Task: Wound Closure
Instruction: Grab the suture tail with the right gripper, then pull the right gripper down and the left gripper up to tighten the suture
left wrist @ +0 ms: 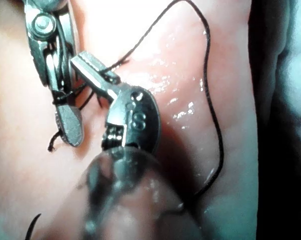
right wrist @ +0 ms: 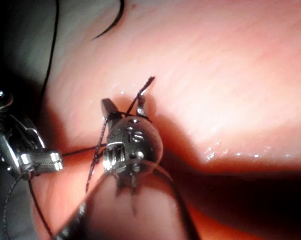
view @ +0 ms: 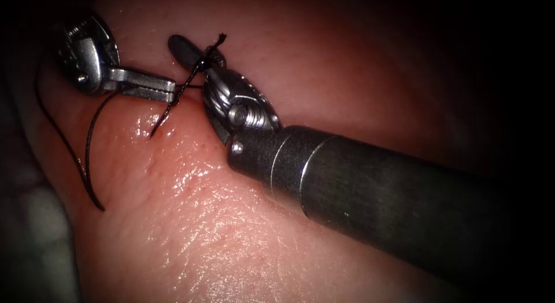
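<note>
while our left jaws (view: pixel 159 88) pinch the thread (view: pixel 185 90) and the right jaws (view: pixel 193 55) stand open with thread wound round them beside the knot, we judge even, opposite pull best. no needle to place; a loose strand trails over the tissue (view: pixel 231 233) at left.

Tissue (view: pixel 191 233) is a wet pinkish-red with pale glossy highlights, going darker red toward the upper right of the frame. The thread (view: pixel 87 147) is black, lower left, with a frayed black end up top. Both grippers are shiny silver steel, left gripper (view: pixel 156 89) upper left and right gripper (view: pixel 199 60) with a dark tip, on a dull dark-grey shaft (view: pixel 393 193).
</note>
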`<state>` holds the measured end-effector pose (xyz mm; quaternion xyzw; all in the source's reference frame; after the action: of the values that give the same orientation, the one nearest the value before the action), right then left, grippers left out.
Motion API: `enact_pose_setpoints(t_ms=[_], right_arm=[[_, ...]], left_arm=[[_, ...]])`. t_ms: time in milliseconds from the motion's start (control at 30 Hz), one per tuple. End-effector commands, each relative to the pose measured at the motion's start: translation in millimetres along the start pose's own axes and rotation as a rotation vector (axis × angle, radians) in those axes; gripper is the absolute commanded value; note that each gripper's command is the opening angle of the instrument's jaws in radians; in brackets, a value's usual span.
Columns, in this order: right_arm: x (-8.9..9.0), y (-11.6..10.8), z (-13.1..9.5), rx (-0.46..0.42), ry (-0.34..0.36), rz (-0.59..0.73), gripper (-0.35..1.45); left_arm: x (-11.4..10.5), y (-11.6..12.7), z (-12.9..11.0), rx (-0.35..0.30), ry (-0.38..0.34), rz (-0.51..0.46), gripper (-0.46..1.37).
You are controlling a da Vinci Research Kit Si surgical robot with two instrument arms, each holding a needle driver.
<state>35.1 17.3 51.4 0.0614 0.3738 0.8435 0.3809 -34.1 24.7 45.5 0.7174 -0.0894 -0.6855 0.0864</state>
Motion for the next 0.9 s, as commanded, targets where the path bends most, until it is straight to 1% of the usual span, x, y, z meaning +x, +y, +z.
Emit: enact_pose_setpoints(t_ms=[33, 67, 200, 333, 400, 500, 700, 900], right_arm=[[0.0, -0.3, -0.3, -0.002, 0.000, -0.050, -0.31], [0.1, -0.4, -0.4, 0.004, 0.005, -0.060, -0.35], [0.2, -1.0, -0.9, 0.033, 0.031, -0.070, -0.35], [0.4, -1.9, -1.6, 0.040, 0.025, -0.064, -0.35], [0.5, -2.6, -2.1, 0.071, 0.048, -0.062, -0.35], [0.6, -3.1, -2.6, 0.082, 0.055, -0.075, -0.35], [0.4, -3.8, -3.5, 0.107, 0.044, -0.113, -0.35], [-0.6, -4.3, -5.0, 0.131, 0.021, -0.132, -0.35]], left_arm=[[-0.1, 0.0, 0.0, -0.005, -0.001, 0.001, -0.35], [-0.1, 0.0, 0.0, -0.005, 0.000, 0.001, -0.35], [-0.1, 0.0, -0.1, -0.006, 0.000, 0.001, -0.35], [-0.2, 0.0, -0.2, -0.007, 0.001, 0.001, -0.35], [-0.2, 0.0, -0.3, -0.007, 0.002, 0.001, -0.35], [-0.3, -0.1, -0.3, -0.007, 0.002, 0.001, -0.35], [-0.6, -0.3, -0.5, -0.008, 0.003, 0.006, -0.35], [-1.2, -1.1, -0.7, -0.007, 0.003, 0.002, -0.35]])
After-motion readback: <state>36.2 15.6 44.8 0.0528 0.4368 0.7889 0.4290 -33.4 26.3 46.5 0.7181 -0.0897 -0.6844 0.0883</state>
